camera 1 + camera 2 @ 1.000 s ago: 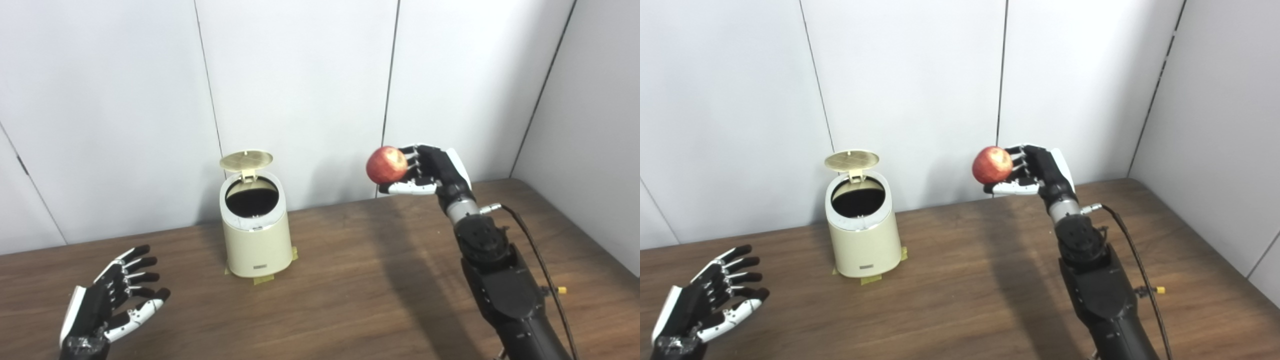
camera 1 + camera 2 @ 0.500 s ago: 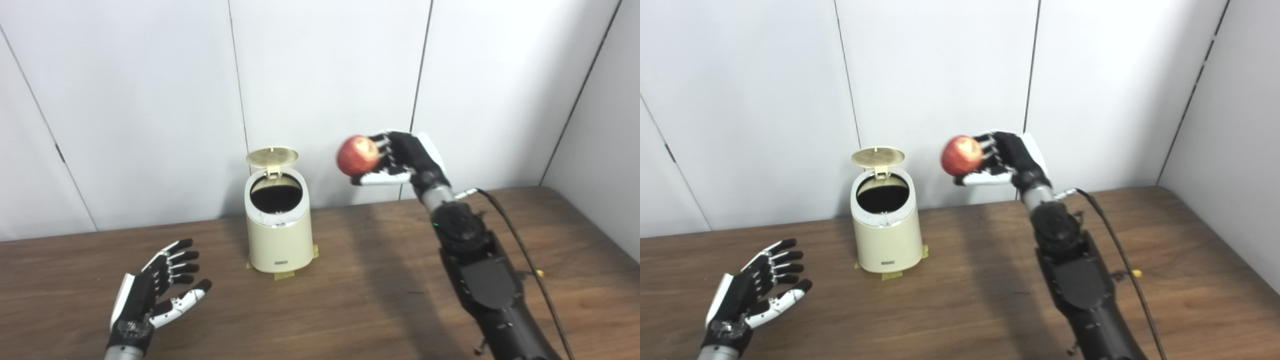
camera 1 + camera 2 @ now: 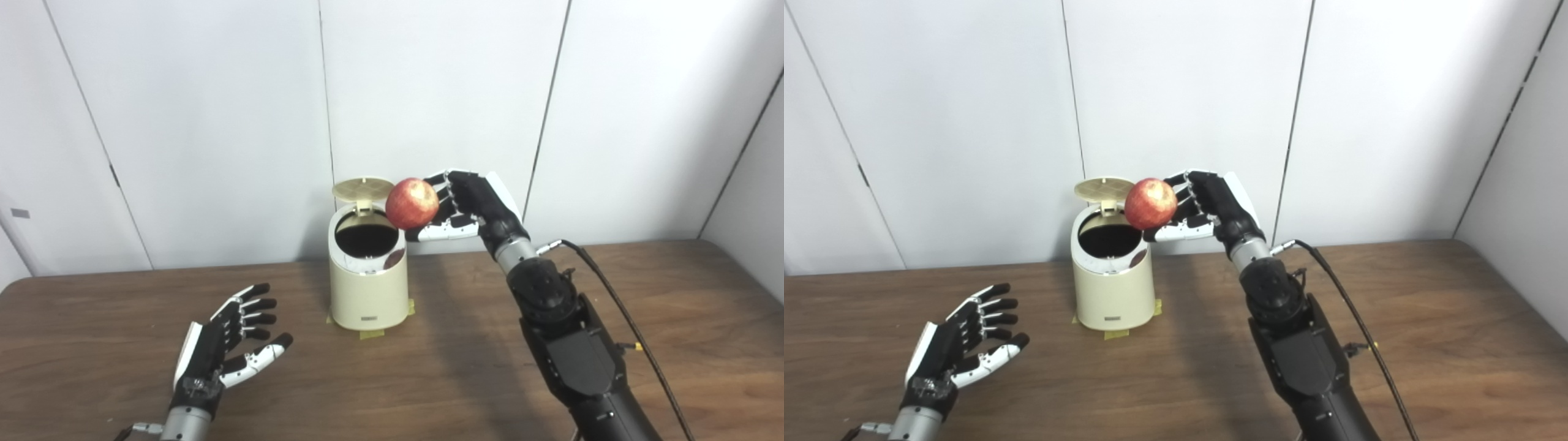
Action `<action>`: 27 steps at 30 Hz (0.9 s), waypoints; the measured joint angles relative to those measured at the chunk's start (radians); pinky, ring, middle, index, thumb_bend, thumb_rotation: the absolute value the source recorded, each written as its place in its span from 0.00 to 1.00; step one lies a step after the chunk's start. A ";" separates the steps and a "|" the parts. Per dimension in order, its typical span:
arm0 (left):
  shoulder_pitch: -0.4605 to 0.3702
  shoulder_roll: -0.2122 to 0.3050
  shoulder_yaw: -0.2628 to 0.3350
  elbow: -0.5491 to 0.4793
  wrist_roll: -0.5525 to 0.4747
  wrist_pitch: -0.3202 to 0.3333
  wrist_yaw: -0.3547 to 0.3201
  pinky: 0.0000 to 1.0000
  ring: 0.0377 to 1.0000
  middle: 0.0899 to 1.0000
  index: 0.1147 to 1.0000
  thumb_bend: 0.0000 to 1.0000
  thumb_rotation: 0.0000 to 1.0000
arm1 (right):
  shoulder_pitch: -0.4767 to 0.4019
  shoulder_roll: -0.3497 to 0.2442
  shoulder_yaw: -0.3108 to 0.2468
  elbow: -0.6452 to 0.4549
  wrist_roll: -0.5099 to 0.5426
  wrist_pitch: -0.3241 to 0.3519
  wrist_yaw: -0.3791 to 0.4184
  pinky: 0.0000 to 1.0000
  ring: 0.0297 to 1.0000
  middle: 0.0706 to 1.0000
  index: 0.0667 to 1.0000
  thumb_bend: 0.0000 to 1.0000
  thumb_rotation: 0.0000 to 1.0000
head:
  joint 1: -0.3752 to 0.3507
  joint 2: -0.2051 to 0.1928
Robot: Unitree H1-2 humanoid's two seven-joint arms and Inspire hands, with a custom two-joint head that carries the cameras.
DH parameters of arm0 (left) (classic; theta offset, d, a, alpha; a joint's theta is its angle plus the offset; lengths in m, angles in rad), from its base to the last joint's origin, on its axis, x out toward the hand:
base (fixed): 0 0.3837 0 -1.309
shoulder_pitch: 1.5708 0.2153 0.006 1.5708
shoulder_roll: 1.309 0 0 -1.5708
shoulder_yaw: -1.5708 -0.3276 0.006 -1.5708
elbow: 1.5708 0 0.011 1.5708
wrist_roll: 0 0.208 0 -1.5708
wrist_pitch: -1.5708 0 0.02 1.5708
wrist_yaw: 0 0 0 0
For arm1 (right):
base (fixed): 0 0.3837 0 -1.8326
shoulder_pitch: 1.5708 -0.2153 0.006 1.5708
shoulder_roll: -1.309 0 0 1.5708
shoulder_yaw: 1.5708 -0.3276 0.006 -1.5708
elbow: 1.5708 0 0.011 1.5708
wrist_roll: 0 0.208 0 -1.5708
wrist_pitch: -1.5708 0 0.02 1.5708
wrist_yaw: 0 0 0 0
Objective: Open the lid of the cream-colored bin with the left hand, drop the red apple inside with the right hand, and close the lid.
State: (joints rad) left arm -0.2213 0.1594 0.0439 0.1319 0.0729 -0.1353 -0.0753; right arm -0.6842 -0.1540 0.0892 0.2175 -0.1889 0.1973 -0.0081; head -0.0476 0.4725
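1. Left eye view: the cream-colored bin (image 3: 367,288) stands upright on the wooden table (image 3: 465,373), close to the white wall panels (image 3: 202,122), with strips of tape (image 3: 370,334) under its base.
2. Its round lid (image 3: 362,187) is tipped up and back on the hinge at the far rim, leaving the dark opening (image 3: 366,240) fully exposed.
3. The right hand (image 3: 468,205) is raised above the table and curled around the red apple (image 3: 411,203), its fingers behind the fruit and its thumb beneath.
4. The apple hangs in the air at the right edge of the bin's mouth, just above the rim, and touches neither the bin nor the lid.
5. A black cable (image 3: 618,306) runs from the right wrist down along the forearm toward the table edge.
6. The left hand (image 3: 229,334) sits low over the table, well to the left of the bin, palm turned inward, fingers spread apart and holding nothing.
7. Right eye view: the same bin (image 3: 1113,288) appears left of centre, its lid (image 3: 1104,188) upright behind the opening.
8. Here the apple (image 3: 1150,203) overlaps the lid's right edge and the bin's right rim; whether it is directly over the opening or slightly in front of it is hard to judge from this angle.
9. The right hand (image 3: 1213,205) grips the apple from the right side, its arm rising from the lower right.
10. The left hand (image 3: 964,343) lies open near the lower left, apart from the bin, with its fingers (image 3: 995,303) pointing to the right.
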 measured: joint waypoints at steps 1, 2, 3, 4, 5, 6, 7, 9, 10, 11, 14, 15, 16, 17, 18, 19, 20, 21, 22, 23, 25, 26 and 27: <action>-0.001 -0.002 0.000 0.000 0.000 0.000 0.000 0.63 0.69 0.73 0.82 0.67 0.12 | -0.002 0.002 0.003 0.000 -0.001 0.001 0.002 0.44 0.41 0.39 0.49 0.52 0.00 | 0.000 0.000; -0.002 -0.003 0.000 0.000 0.000 0.000 0.001 0.63 0.69 0.73 0.82 0.67 0.12 | -0.004 0.005 0.007 0.000 -0.003 0.003 0.003 0.45 0.41 0.39 0.49 0.52 0.00 | 0.003 0.000; -0.004 -0.005 0.000 0.000 0.001 0.000 0.002 0.63 0.69 0.73 0.82 0.67 0.12 | -0.007 0.007 0.009 0.000 -0.007 0.006 0.005 0.45 0.41 0.39 0.49 0.52 0.00 | 0.006 0.000; -0.005 -0.006 -0.001 0.000 0.001 0.000 0.003 0.62 0.69 0.73 0.82 0.67 0.11 | -0.009 0.008 0.012 0.000 -0.012 0.009 0.006 0.44 0.41 0.39 0.49 0.52 0.00 | 0.008 -0.002; -0.005 -0.007 -0.002 0.000 0.002 0.000 0.004 0.62 0.68 0.73 0.82 0.67 0.12 | -0.012 0.011 0.014 0.000 -0.017 0.012 0.006 0.43 0.40 0.38 0.49 0.52 0.00 | 0.011 -0.002; -0.006 -0.009 -0.002 0.000 0.003 0.000 0.004 0.62 0.69 0.73 0.82 0.67 0.12 | -0.014 0.013 0.016 0.002 -0.019 0.012 0.006 0.42 0.40 0.39 0.49 0.52 0.00 | 0.012 -0.002; -0.006 -0.010 -0.002 0.000 0.003 0.000 0.005 0.63 0.69 0.73 0.82 0.66 0.11 | -0.017 0.016 0.018 0.005 -0.021 0.012 0.006 0.42 0.40 0.39 0.48 0.52 0.00 | 0.014 -0.002; -0.006 -0.013 -0.003 0.000 0.004 0.000 0.007 0.63 0.69 0.73 0.82 0.66 0.11 | -0.019 0.021 0.020 0.016 -0.026 0.012 0.007 0.42 0.41 0.39 0.48 0.52 0.00 | 0.017 0.000; -0.006 -0.015 -0.003 0.000 0.005 0.000 0.010 0.63 0.69 0.73 0.82 0.66 0.10 | -0.019 0.023 0.021 0.023 -0.026 0.012 0.007 0.42 0.41 0.39 0.48 0.53 0.00 | 0.020 0.002; -0.006 -0.016 -0.003 -0.001 0.005 0.001 0.012 0.63 0.69 0.73 0.82 0.66 0.10 | -0.019 0.026 0.020 0.033 -0.026 0.012 0.008 0.42 0.41 0.39 0.48 0.53 0.00 | 0.023 0.002; -0.006 -0.019 -0.003 -0.004 0.004 0.005 0.020 0.63 0.69 0.73 0.82 0.66 0.11 | -0.020 0.032 0.020 0.055 -0.026 0.012 0.009 0.42 0.41 0.40 0.48 0.53 0.00 | 0.029 0.003; -0.006 -0.019 -0.004 -0.006 0.004 0.008 0.020 0.63 0.70 0.73 0.81 0.66 0.11 | -0.021 0.033 0.019 0.062 -0.026 0.013 0.010 0.42 0.41 0.40 0.48 0.53 0.00 | 0.031 0.005; -0.006 -0.019 -0.004 -0.008 0.004 0.012 0.021 0.64 0.70 0.73 0.81 0.66 0.11 | -0.022 0.033 0.019 0.067 -0.026 0.018 0.010 0.42 0.41 0.40 0.47 0.53 0.00 | 0.032 0.005; -0.006 -0.019 -0.005 -0.009 0.004 0.015 0.021 0.64 0.70 0.73 0.81 0.66 0.11 | -0.023 0.033 0.019 0.069 -0.026 0.026 0.010 0.42 0.42 0.40 0.47 0.53 0.00 | 0.032 0.005; -0.006 -0.019 -0.005 -0.010 0.004 0.018 0.022 0.64 0.70 0.73 0.81 0.66 0.11 | -0.026 0.033 0.019 0.072 -0.026 0.029 0.010 0.42 0.42 0.40 0.47 0.53 0.00 | 0.034 0.006; -0.006 -0.019 -0.005 -0.012 0.004 0.021 0.022 0.64 0.70 0.73 0.81 0.66 0.11 | -0.030 0.033 0.019 0.076 -0.027 0.030 0.010 0.42 0.42 0.40 0.47 0.53 0.00 | 0.034 0.006; -0.006 -0.019 -0.006 -0.013 0.004 0.023 0.022 0.63 0.69 0.74 0.81 0.66 0.11 | -0.035 0.033 0.019 0.084 -0.027 0.030 0.010 0.43 0.42 0.40 0.48 0.53 0.00 | 0.035 0.006; -0.006 -0.019 -0.007 -0.013 0.004 0.025 0.022 0.63 0.70 0.74 0.81 0.66 0.11 | -0.041 0.033 0.019 0.092 -0.028 0.030 0.009 0.43 0.42 0.40 0.48 0.53 0.00 | 0.035 0.008; -0.006 -0.019 -0.007 -0.013 0.004 0.026 0.023 0.63 0.70 0.74 0.81 0.67 0.11 | -0.045 0.033 0.019 0.102 -0.030 0.030 0.009 0.43 0.42 0.40 0.48 0.53 0.00 | 0.035 0.008; -0.006 -0.020 -0.007 -0.013 0.004 0.026 0.023 0.63 0.70 0.74 0.82 0.67 0.11 | -0.048 0.034 0.019 0.109 -0.031 0.030 0.008 0.43 0.42 0.40 0.48 0.53 0.00 | 0.035 0.008; -0.006 -0.020 -0.007 -0.014 0.004 0.028 0.025 0.64 0.70 0.73 0.81 0.67 0.11 | -0.054 0.035 0.018 0.126 -0.034 0.029 0.006 0.43 0.42 0.40 0.47 0.53 0.00 | 0.040 0.009; -0.006 -0.020 -0.007 -0.016 0.004 0.031 0.025 0.64 0.70 0.73 0.81 0.67 0.11 | -0.057 0.037 0.018 0.136 -0.035 0.029 0.003 0.42 0.42 0.40 0.47 0.53 0.00 | 0.040 0.009; -0.006 -0.020 -0.008 -0.021 0.004 0.034 0.025 0.64 0.70 0.73 0.81 0.67 0.12 | -0.057 0.038 0.018 0.141 -0.038 0.030 0.000 0.42 0.42 0.41 0.46 0.53 0.00 | 0.041 0.011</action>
State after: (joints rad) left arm -0.2271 0.1398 0.0361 0.1110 0.0770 -0.1017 -0.0501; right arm -0.7411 -0.1162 0.1071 0.3580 -0.2264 0.2268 -0.0085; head -0.0062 0.4832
